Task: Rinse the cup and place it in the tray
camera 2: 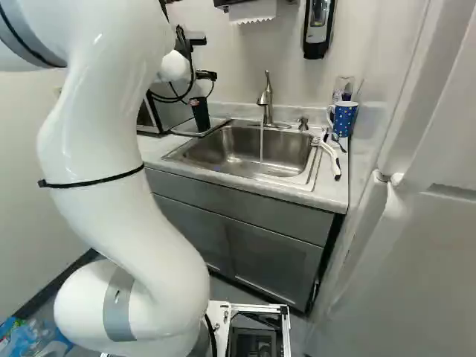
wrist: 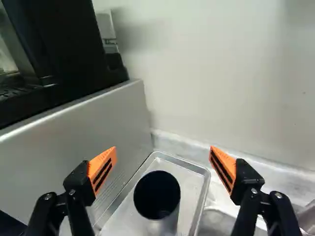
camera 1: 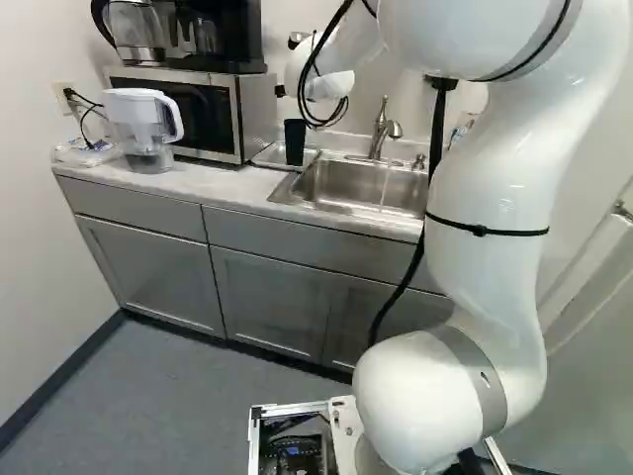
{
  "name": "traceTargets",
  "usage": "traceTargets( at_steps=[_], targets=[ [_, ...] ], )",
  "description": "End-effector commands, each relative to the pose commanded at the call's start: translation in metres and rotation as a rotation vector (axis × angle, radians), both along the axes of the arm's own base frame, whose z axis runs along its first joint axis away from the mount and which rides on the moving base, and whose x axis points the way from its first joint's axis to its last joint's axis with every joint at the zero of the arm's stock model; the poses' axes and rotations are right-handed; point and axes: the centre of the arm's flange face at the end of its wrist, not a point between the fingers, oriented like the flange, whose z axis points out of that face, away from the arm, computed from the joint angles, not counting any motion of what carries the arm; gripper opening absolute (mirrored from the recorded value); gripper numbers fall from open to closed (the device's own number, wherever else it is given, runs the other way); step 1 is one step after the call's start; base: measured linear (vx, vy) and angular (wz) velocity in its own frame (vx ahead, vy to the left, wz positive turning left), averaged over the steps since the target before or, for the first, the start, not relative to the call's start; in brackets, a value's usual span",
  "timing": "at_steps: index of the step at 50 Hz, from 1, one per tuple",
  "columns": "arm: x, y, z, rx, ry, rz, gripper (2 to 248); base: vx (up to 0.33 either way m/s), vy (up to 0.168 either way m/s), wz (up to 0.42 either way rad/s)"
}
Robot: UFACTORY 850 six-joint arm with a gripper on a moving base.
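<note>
Cup (wrist: 157,195) standing in tray (wrist: 192,184), gripper (wrist: 164,157) spread

The gripper is hanging over the cup with its fingers wide apart, pinching nothing. The cup is standing upright in the metal tray, beside the microwave (camera 1: 213,111). Placing looks to be the step in hand, probably at its end; whether the cup is already rinsed, the pictures are not settling. If it is, the next move is calling for backing straight off without brushing the rim.

The wrist view is showing the gap on both sides of the cup and its open mouth, which neither base view is giving. The right base view is showing water (camera 2: 261,145) running from the faucet (camera 2: 267,100) into the sink (camera 2: 242,152), and a spotted mug (camera 2: 343,117) that the left base view is leaving out.
</note>
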Motion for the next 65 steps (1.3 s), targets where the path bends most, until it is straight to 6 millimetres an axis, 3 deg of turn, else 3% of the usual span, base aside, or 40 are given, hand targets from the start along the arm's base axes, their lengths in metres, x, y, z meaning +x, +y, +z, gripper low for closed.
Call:
traceTargets(
  at_steps=[65],
  targets=[
    [-0.035, -0.102, 0.003, -0.001, 0.011, -0.163, 247, 0.000, 0.000, 0.000]
  ],
)
